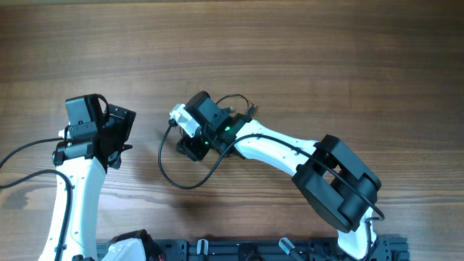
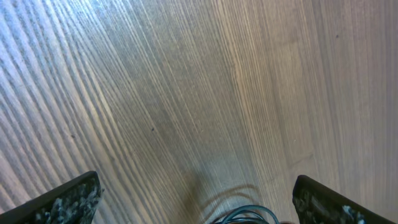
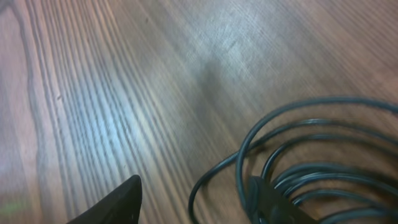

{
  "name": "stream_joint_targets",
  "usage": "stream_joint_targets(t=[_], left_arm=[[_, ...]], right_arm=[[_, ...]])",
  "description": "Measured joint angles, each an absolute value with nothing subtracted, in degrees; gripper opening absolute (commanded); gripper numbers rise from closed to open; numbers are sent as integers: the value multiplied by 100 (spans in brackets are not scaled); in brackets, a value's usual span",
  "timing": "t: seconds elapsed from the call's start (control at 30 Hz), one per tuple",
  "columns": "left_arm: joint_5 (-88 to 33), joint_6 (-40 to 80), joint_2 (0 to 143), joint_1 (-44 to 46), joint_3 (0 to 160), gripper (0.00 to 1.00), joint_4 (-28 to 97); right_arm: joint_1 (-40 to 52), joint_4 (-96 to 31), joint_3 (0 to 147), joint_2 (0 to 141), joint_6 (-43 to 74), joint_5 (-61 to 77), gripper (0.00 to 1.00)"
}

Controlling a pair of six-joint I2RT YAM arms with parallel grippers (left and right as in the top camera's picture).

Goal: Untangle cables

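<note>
Right hand (image 3: 194,208) above cables (image 3: 311,167), coils beside finger

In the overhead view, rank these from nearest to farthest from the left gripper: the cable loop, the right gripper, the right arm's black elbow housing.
Measured from the left gripper:
1. cable loop, hanging from the right arm's wrist just to its right, bulging toward it.
2. right gripper, just beyond the loop, over the cables.
3. black elbow housing, far off on the right side.
</note>
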State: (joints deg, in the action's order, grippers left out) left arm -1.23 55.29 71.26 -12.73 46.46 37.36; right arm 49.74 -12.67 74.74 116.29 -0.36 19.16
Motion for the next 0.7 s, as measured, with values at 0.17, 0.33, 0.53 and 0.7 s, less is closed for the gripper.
stream_joint_targets(t=[0.17,0.33,0.53,0.7], left_arm=[[-143,5529,7126,-1273,4646,100,3776],[-143,5529,7126,-1273,4646,100,3782],[-143,5529,7126,-1273,4646,100,3787],[-141,5529,7126,-1273,4646,100,3798]], right_arm=[[4974,-1013,7476,11675,-36,1874,51],[4974,-1022,7481,11983,-25,1828,49],[4974,-1022,7481,12022,19,1811,46],[4974,-1024,7481,12022,176,1802,45]])
